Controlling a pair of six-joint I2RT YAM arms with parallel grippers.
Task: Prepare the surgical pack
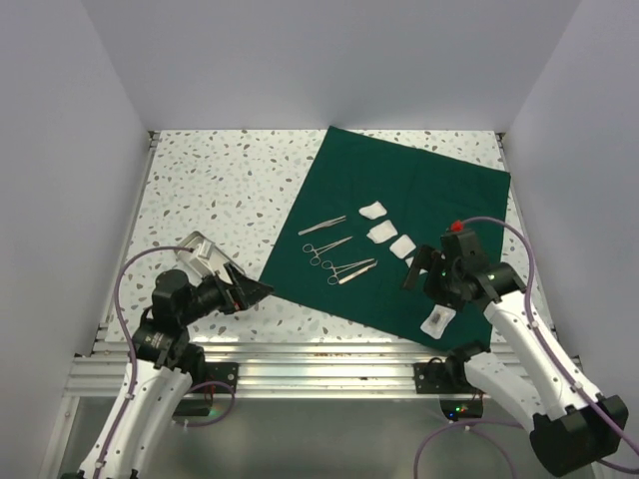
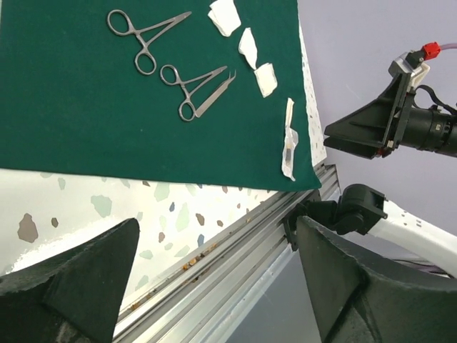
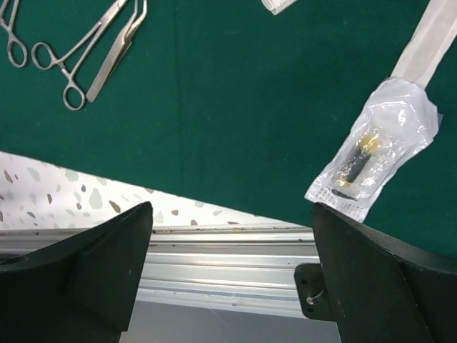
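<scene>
Both agape, left pincer point(image 2: 216, 225) beside drape point(image 1: 419, 200), right pincer point(image 3: 232, 207) over drape

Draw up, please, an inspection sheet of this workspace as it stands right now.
Surface: white speckled tabletop, partly covered by the drape.
Job's things: dark green cloth drape spread flat, askew; on it steel tweezers, ring-handled clamps, four white gauze pads in a row, and a sealed clear plastic pouch near the front edge. A shiny rectangular tray-like thing sits by the left arm, partly hidden.
Clutter: nothing seen.
Grippers: left gripper open, empty, by the drape's near corner; right gripper open, empty, above the drape.
Cables: grey-purple cables looped at both arms.
Surroundings: plain white walls on three sides; aluminium frame rail in front.
</scene>
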